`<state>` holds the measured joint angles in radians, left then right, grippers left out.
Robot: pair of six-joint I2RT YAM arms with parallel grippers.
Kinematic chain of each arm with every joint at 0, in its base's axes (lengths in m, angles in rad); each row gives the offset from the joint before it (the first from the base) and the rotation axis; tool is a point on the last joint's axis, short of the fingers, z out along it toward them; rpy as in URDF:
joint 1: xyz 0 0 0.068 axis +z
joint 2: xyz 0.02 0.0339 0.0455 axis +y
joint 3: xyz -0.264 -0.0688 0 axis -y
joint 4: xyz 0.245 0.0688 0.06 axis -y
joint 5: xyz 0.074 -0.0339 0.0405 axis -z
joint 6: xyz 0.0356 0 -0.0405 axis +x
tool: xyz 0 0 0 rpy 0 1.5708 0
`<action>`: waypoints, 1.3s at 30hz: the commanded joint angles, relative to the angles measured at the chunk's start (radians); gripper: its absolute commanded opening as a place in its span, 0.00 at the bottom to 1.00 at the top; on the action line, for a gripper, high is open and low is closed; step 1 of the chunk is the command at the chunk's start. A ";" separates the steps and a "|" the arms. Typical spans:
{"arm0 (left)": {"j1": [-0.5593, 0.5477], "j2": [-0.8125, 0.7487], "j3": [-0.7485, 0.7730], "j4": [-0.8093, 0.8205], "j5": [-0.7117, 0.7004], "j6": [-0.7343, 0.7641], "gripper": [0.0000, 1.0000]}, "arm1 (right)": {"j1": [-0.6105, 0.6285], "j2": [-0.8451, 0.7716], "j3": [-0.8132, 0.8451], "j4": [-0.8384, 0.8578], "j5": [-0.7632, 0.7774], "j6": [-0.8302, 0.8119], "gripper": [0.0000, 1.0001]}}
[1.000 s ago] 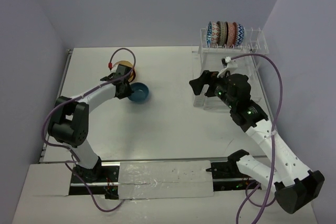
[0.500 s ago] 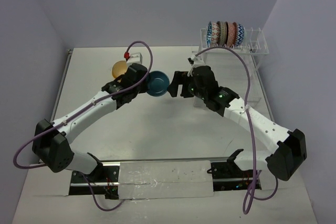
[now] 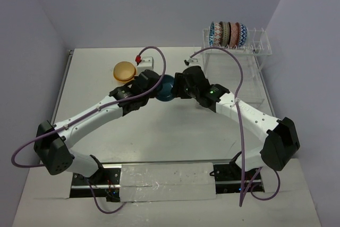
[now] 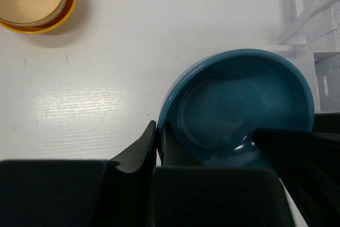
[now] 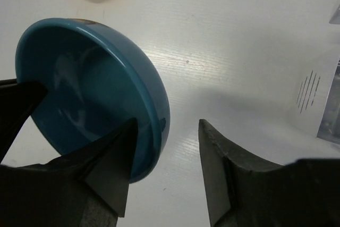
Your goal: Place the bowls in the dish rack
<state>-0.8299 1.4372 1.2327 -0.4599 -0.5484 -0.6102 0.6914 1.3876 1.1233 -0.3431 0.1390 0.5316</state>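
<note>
A: Step in hand?
B: By all signs a mid-air hand-over, above the middle of the table [image 3: 175, 131]. Pinched by the rim in the left gripper [image 4: 159, 139]: the teal bowl [image 4: 244, 104], jaws pressed together on its edge at 7 o'clock in the left wrist view. Spread wide astride the opposite rim: the right gripper [image 5: 167, 126], one finger on the hollow side, the other standing clear of the outer wall. No firm pinch there yet; actual contact not to be told.

A: Doing it well?
B: Seat the rim deep between the right pads, not on the tips. Press the right jaws home before loosening the left. Then open the left and draw back toward 8 o'clock, clear of the bowl. Keep the tilt as held, for an edge-on entry between the prongs.

A: Look of the bowl?
B: Plain glossy teal, round and shallow, with a flat floor and a thick rounded rim. No pattern, nothing inside. Probably slippery under hard fingers.

A: Surroundings?
B: At 2 o'clock from the bowl, well apart: the dish rack [image 3: 255, 49], with patterned bowls [image 3: 228, 34] on edge in its raised row and free prongs beyond them toward 3 o'clock. At 10 o'clock, near, on the table: the orange-yellow bowl [image 3: 125, 70].
</note>
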 commanded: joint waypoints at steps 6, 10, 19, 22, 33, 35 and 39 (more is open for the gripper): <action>-0.029 0.008 0.071 0.007 -0.067 0.018 0.00 | 0.007 -0.001 0.064 0.001 0.060 0.005 0.43; -0.029 0.017 0.079 0.000 -0.073 0.017 0.00 | 0.005 -0.004 0.072 -0.005 0.066 0.002 0.41; -0.035 0.028 0.087 0.003 -0.070 0.020 0.00 | 0.005 -0.002 0.081 -0.011 0.070 -0.001 0.38; -0.037 0.025 0.088 0.000 -0.074 0.023 0.00 | 0.005 -0.001 0.079 -0.010 0.070 0.002 0.30; -0.038 0.008 0.082 0.009 -0.062 0.023 0.14 | 0.005 -0.004 0.089 -0.037 0.115 -0.018 0.00; -0.038 0.003 0.077 0.013 -0.062 0.023 0.32 | 0.007 -0.009 0.096 -0.053 0.129 -0.031 0.00; -0.037 -0.009 0.079 0.015 -0.042 0.012 0.52 | 0.007 -0.019 0.110 -0.086 0.186 -0.059 0.00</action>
<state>-0.8680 1.4723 1.2739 -0.4763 -0.5983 -0.5903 0.6914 1.3964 1.1660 -0.4248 0.2554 0.4950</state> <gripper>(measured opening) 0.498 0.037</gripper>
